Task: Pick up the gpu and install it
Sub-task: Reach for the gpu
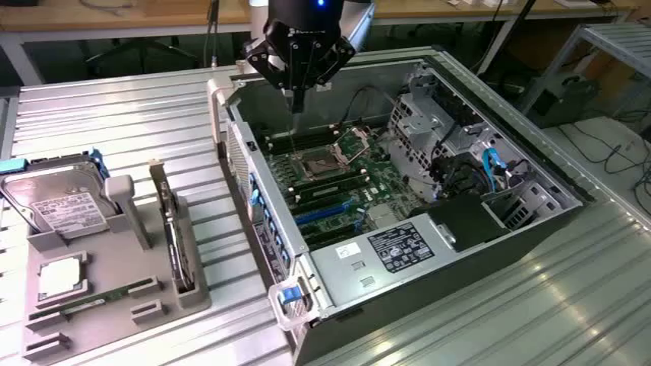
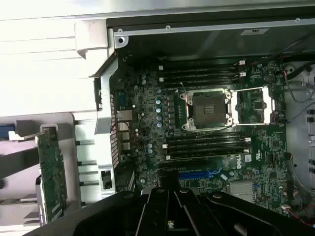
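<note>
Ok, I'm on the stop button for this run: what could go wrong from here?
1. The gripper hangs above the bare motherboard, near the open CPU socket; a low move could strike it.
2. The gpu stands on edge in the grey holder, near the hard drive; a skewed grasp might tip it.

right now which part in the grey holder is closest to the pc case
The gpu, on edge along the holder's rim by the case; hard drive and memory stick sit farther.
</note>
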